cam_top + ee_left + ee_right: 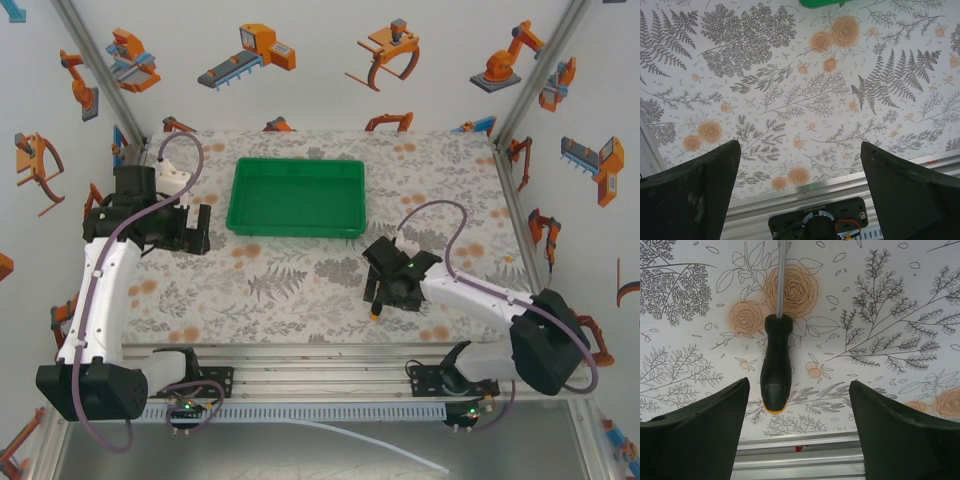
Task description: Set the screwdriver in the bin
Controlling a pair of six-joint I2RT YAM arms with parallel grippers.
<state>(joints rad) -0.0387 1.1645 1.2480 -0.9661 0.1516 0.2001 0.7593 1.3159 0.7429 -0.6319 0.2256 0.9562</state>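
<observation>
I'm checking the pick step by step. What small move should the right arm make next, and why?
Probably lower the right gripper down and a little left, to centre it over the screwdriver. It lies flat on the table between the open fingers, not yet gripped, and the bin sits farther back, so a grasp has to come before any carry.

Robot test cell, laboratory type.
Aluminium frame posts (92,72), robot-print wall panels (300,60), floral-covered worktop (300,290).
</observation>
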